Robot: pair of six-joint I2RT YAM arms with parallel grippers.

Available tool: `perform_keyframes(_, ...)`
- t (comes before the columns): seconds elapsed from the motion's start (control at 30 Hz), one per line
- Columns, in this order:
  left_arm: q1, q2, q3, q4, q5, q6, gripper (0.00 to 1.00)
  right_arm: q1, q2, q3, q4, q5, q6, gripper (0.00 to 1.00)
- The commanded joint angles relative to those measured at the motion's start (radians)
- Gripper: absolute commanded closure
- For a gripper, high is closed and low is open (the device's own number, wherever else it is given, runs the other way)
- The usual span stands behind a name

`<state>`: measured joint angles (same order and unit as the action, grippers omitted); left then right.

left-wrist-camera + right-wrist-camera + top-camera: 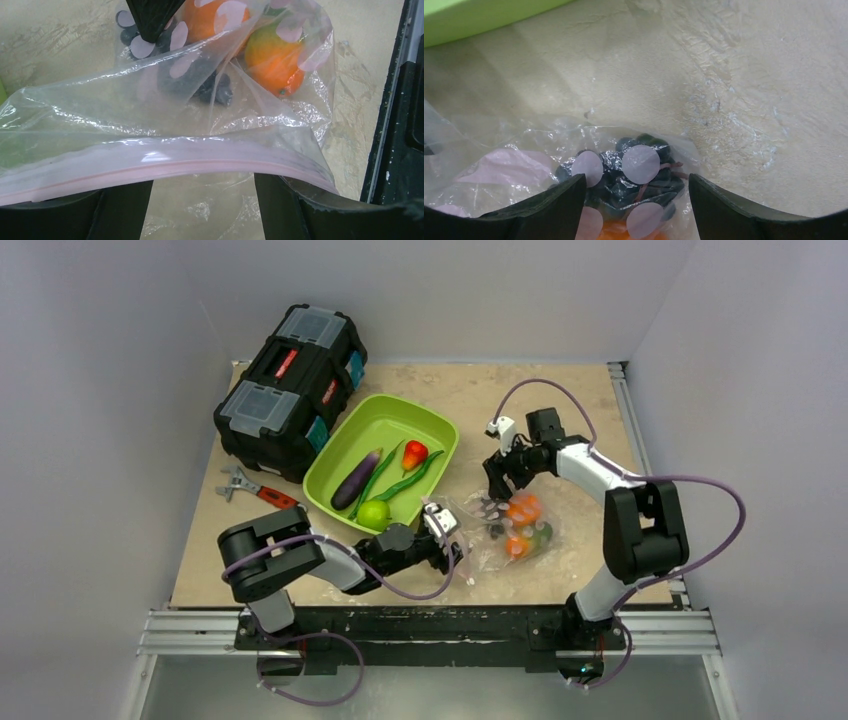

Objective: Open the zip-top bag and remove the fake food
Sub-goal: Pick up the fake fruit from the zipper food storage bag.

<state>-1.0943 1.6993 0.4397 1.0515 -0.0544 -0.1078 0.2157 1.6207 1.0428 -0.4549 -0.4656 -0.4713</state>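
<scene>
The clear zip-top bag (497, 532) lies on the table right of the green tray (441, 427). It holds an orange fruit (523, 508), an orange-green mango (530, 540) and a dark grape bunch (639, 175). My left gripper (450, 536) is open at the bag's near-left edge. The pink zip strip (175, 167) lies across its spread fingers (125, 210). My right gripper (497, 488) is open over the bag's far end, and its fingers (559, 205) straddle the grapes through the plastic. The eggplant (355, 480), long green pod (405, 483), red pepper (414, 453) and lime-green ball (373, 513) lie in the tray.
A black toolbox (290, 390) stands at the back left beside the tray. A red-handled wrench (255, 490) lies in front of it. The table's front metal rail (400, 100) runs close to the bag's near side.
</scene>
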Motion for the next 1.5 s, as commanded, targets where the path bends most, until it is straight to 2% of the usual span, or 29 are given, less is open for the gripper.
perform_keyframes(0.0,-0.004,0.024,0.047,0.038,-0.01,0.017,0.3,0.004,0.02,0.027,0.058,0.08,0.057,0.26)
perform_keyframes(0.07,-0.004,0.032,0.059,0.039,-0.002,0.012,0.29,0.003,0.046,0.025,0.046,0.073,0.061,0.3)
perform_keyframes(0.2,-0.004,0.048,0.083,0.034,0.006,-0.001,0.29,0.003,0.091,0.052,-0.037,-0.004,0.058,0.56)
perform_keyframes(0.37,-0.004,0.077,0.106,0.041,0.005,-0.047,0.27,0.003,0.085,0.063,-0.11,-0.13,0.066,0.79)
perform_keyframes(0.47,-0.004,0.093,0.122,0.049,-0.001,-0.113,0.26,0.005,0.083,0.068,-0.143,-0.228,0.08,0.89)
perform_keyframes(0.53,-0.004,0.1,0.13,0.056,-0.02,-0.163,0.25,0.006,0.08,0.068,-0.155,-0.281,0.081,0.9)
perform_keyframes(0.63,-0.004,0.095,0.147,0.038,-0.054,-0.24,0.26,0.006,0.07,0.06,-0.159,-0.286,0.069,0.85)
perform_keyframes(0.67,-0.003,0.092,0.154,0.023,-0.064,-0.267,0.27,0.007,0.067,0.06,-0.165,-0.289,0.057,0.79)
perform_keyframes(0.77,-0.003,0.082,0.185,-0.067,-0.102,-0.345,0.32,0.0,0.03,0.06,-0.171,-0.304,0.038,0.67)
perform_keyframes(0.87,-0.001,0.081,0.212,-0.14,-0.128,-0.396,0.38,-0.003,-0.02,0.054,-0.167,-0.296,0.029,0.6)
perform_keyframes(1.0,0.003,0.064,0.211,-0.189,-0.16,-0.412,0.39,-0.053,-0.123,0.072,-0.173,-0.298,-0.005,0.47)
perform_keyframes(1.27,0.019,-0.066,0.2,-0.362,-0.14,-0.402,0.38,-0.088,-0.286,0.076,-0.272,-0.342,-0.235,0.42)
perform_keyframes(1.33,0.021,-0.094,0.199,-0.406,-0.129,-0.421,0.38,-0.09,-0.308,0.059,-0.295,-0.327,-0.296,0.37)
perform_keyframes(1.47,0.031,-0.113,0.195,-0.438,-0.074,-0.479,0.38,-0.107,-0.347,0.049,-0.423,-0.338,-0.494,0.32)
